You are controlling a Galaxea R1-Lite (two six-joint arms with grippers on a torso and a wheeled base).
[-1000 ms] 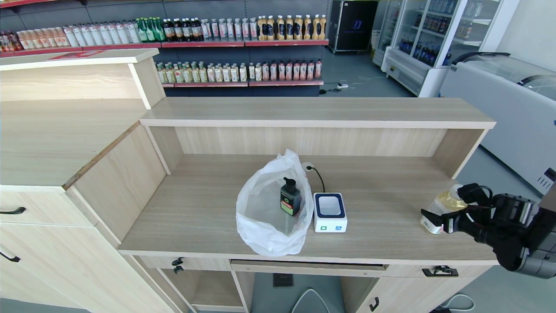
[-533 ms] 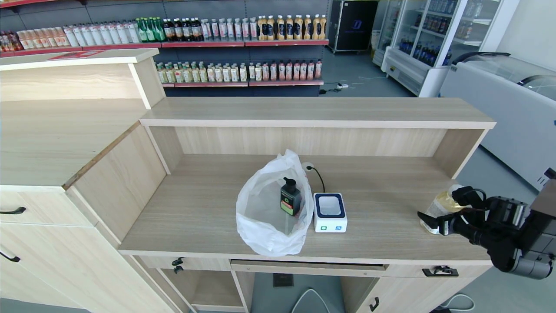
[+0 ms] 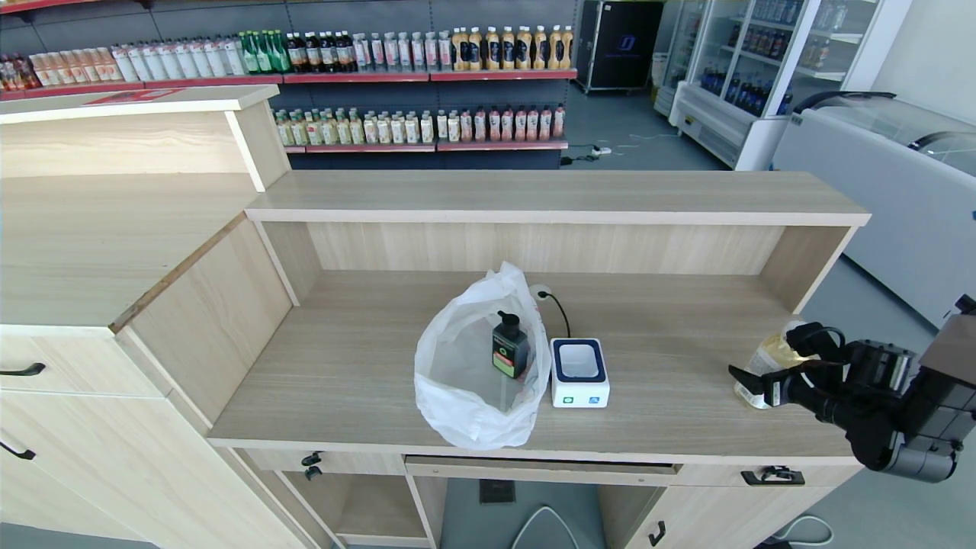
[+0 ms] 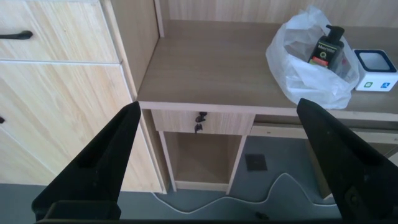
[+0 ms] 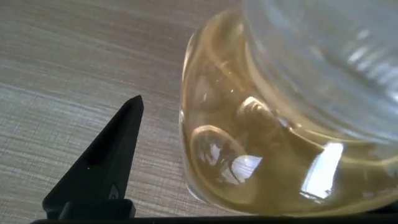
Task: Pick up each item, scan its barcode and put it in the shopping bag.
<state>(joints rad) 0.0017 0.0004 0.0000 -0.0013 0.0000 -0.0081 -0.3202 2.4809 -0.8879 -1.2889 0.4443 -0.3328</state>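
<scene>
Jaws on the right gripper [image 3: 770, 363] are spread, one finger on each side of the clear bottle [image 3: 774, 351] of yellowish liquid. The right wrist view shows a gap between finger [image 5: 99, 168] and bottle, so it isn't pinched yet. My guess is it's lining up a side grab.

The bottle stands at the right end of the counter [image 3: 686, 320], well apart from the scanner [image 3: 579, 371]. The scanner sits window-up, just beside the shopping bag [image 3: 465, 396], presumably so scan-then-drop is a short hop. The bag's mouth is open, with a dark pump bottle [image 3: 509, 349] standing inside.

The left gripper [image 4: 217, 104] hangs wide open, high and off to the left of the counter, out of the way.

Writing: both bottles have labels and the scanner has two small badges, all too small to read.
</scene>
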